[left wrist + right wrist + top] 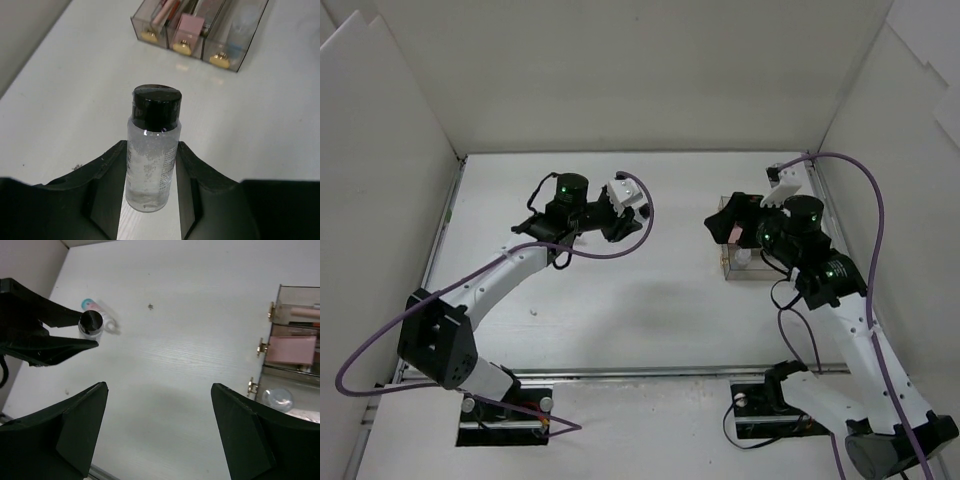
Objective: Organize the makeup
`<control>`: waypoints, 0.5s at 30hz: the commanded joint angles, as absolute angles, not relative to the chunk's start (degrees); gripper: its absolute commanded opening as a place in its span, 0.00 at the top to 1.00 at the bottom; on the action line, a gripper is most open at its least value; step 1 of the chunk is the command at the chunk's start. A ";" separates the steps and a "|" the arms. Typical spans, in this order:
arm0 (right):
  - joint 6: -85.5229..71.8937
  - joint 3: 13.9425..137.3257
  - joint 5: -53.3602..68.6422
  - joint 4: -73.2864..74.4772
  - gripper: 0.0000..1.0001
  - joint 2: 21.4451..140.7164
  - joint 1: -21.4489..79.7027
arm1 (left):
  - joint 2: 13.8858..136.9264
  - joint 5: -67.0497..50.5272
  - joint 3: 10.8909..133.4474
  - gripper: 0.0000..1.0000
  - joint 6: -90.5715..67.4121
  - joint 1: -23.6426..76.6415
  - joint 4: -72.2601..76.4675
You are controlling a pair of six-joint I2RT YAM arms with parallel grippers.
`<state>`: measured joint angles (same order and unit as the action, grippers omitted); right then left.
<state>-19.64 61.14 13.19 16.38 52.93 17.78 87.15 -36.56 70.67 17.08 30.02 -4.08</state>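
Note:
A clear bottle with a black cap stands upright between the fingers of my left gripper, which is shut on its body. In the right wrist view the same bottle shows, and behind it a pink bottle with a teal cap lies on the table. My right gripper hangs open by the drawer box with nothing between its fingers. More makeup sits in the drawers: a pink square, thin pencils and a small clear bottle.
The clear acrylic drawer box with gold knobs stands at the right of the table, under my right gripper. White walls close in the table on three sides. My left gripper is at the table's middle back.

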 commanded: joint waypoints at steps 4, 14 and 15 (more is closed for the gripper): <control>-30.05 63.80 23.45 2.55 0.19 58.35 19.51 | 80.07 -39.11 66.97 1.00 6.16 34.09 16.42; -32.52 68.20 24.87 0.97 0.18 66.00 24.17 | 77.17 -39.64 65.13 1.00 9.84 38.31 19.60; -32.69 68.38 24.79 0.97 0.18 66.09 24.78 | 76.99 -39.29 65.04 1.00 11.50 38.32 19.25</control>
<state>-31.16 65.10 22.94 6.37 65.56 23.75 80.27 -37.74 64.14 8.86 37.54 12.80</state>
